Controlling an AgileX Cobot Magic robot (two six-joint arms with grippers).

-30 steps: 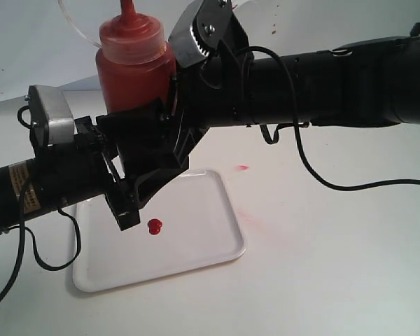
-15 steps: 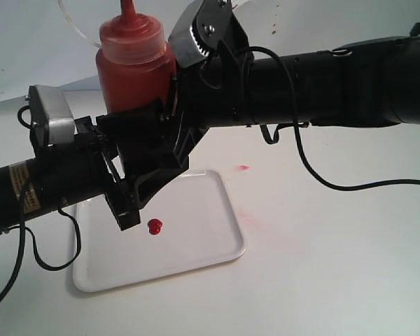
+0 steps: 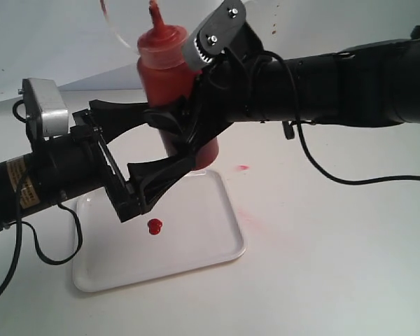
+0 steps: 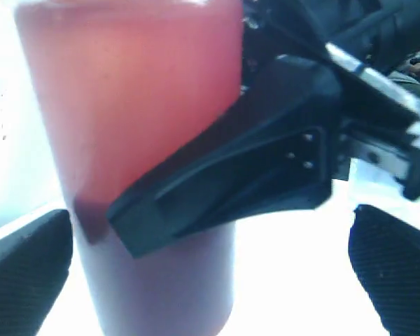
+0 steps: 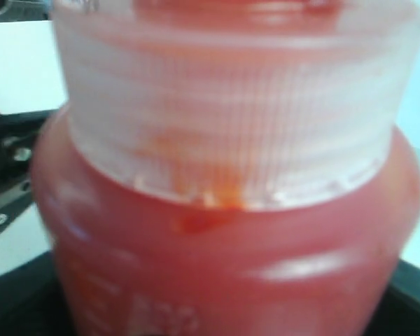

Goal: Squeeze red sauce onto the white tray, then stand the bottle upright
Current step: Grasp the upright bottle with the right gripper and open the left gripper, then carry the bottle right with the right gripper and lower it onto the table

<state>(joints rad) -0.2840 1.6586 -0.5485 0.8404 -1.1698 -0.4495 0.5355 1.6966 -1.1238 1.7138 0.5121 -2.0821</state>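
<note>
The bottle (image 3: 169, 77) is held upright above the table, its red nozzle (image 3: 154, 12) pointing up. My right gripper (image 3: 187, 124) is shut on its body, with one black finger (image 4: 252, 161) lying across the bottle (image 4: 147, 105) in the left wrist view. My left gripper (image 3: 171, 136) is open, and its pads (image 4: 24, 273) stand wide apart on either side of the bottle. The white tray (image 3: 196, 245) lies below, with a small blob of red sauce (image 3: 155, 226) on it. In the right wrist view the bottle (image 5: 224, 245) fills the picture between the dark fingers.
A pink smear (image 3: 243, 168) marks the table just beyond the tray. A black cable (image 3: 350, 182) hangs from the right arm, and another cable (image 3: 49, 260) loops down from the left arm over the tray's left end. Red specks (image 3: 273, 29) dot the back wall.
My left gripper has opened and let go of the bottle. The right gripper has carried the bottle to the right, still upright.
</note>
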